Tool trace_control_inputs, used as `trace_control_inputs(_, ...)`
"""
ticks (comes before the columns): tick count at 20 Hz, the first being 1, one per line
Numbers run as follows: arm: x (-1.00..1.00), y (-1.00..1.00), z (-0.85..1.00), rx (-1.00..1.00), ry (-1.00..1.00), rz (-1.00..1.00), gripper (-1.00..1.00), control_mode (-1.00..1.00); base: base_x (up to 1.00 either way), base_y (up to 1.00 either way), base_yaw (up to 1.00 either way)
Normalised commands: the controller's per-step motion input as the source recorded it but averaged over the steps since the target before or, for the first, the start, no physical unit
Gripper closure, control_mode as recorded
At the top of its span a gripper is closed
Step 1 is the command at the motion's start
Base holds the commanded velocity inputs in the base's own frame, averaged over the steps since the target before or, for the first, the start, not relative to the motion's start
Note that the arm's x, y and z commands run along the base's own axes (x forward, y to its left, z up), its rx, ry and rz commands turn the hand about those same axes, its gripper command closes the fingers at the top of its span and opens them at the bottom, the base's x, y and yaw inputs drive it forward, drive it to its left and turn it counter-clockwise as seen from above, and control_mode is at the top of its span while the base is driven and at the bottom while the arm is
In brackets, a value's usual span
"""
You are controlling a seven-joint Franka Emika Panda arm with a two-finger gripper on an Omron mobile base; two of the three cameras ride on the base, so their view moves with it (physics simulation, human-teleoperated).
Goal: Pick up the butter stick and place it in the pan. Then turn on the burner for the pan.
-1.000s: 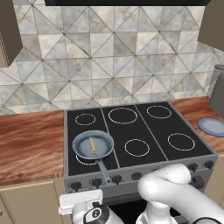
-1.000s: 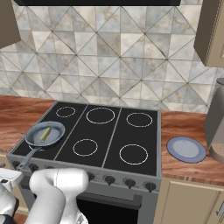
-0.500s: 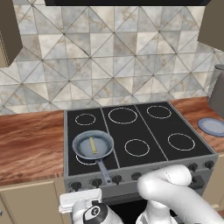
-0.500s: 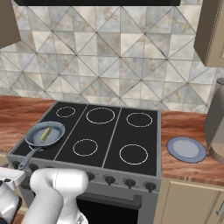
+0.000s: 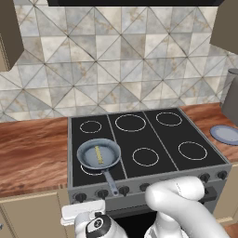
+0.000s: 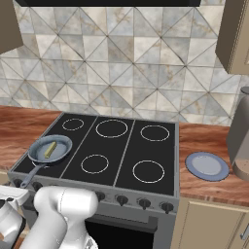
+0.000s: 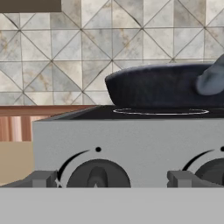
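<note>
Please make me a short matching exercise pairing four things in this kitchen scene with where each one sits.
Things:
1. butter stick
2. pan
3. blue-grey plate
4. stove knob

Places:
A. on the wooden counter right of the stove
B. on the stove's front left burner
C. on the stove's front panel, facing the hand camera
D. inside the pan

Pairs: 1-D, 2-B, 3-A, 4-C

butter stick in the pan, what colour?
Pale yellow. The butter stick lies inside the grey-blue pan; the left base view shows it best.
</note>
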Motion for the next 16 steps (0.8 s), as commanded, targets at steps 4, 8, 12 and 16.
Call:
trace_control_inputs(4,0.07,0.08,-0.13,0.00,0.00,0.00,-1.00,-1.00,0.00,0.00,0.00)
trace_control_inputs(8,0.06,0.04,-0.13,0.00,0.00,0.00,-1.00,-1.00,0.00,0.00,0.00)
trace_control_inputs(12,0.10,0.02,-0.07,0.00,0.00,0.00,-1.00,-1.00,0.00,0.00,0.00)
trace_control_inputs(16,0.15,0.01,0.00,0.00,0.00,0.00,-1.00,-1.00,0.00,0.00,0.00)
